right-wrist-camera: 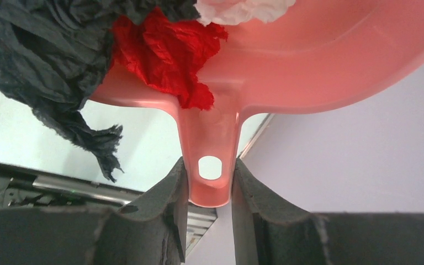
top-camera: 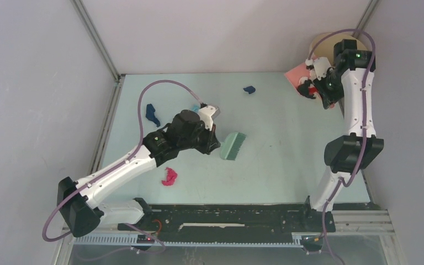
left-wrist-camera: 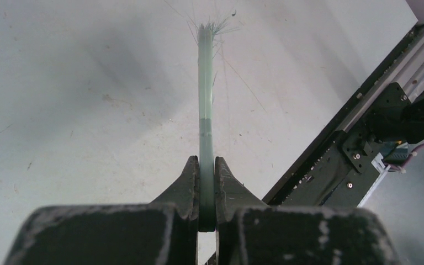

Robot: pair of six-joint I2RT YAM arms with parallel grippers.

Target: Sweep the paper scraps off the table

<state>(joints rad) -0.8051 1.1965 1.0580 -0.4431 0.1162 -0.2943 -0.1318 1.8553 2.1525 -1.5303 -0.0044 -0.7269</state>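
Observation:
My left gripper (top-camera: pixel 214 143) is shut on the green hand brush (top-camera: pixel 233 146), which is held above the table (top-camera: pixel 287 171) near the middle; in the left wrist view the brush (left-wrist-camera: pixel 205 99) shows edge-on between the fingers (left-wrist-camera: pixel 187 182). Loose paper scraps lie on the table: a magenta one (top-camera: pixel 169 176), a dark blue one (top-camera: pixel 152 114) and another dark blue one (top-camera: pixel 249 89). My right gripper (top-camera: pixel 316 84) is shut on the handle (right-wrist-camera: pixel 210 165) of the pink dustpan (top-camera: pixel 297 76), held up at the far right corner. It carries dark (right-wrist-camera: pixel 49 61), red (right-wrist-camera: pixel 165 49) and white (right-wrist-camera: pixel 243 8) scraps.
A cream bucket (top-camera: pixel 327 43) stands behind the right gripper, in the table's far right corner. Grey walls close the left, far and right sides. A black rail (top-camera: pixel 232 218) runs along the near edge, also seen in the left wrist view (left-wrist-camera: pixel 353 143).

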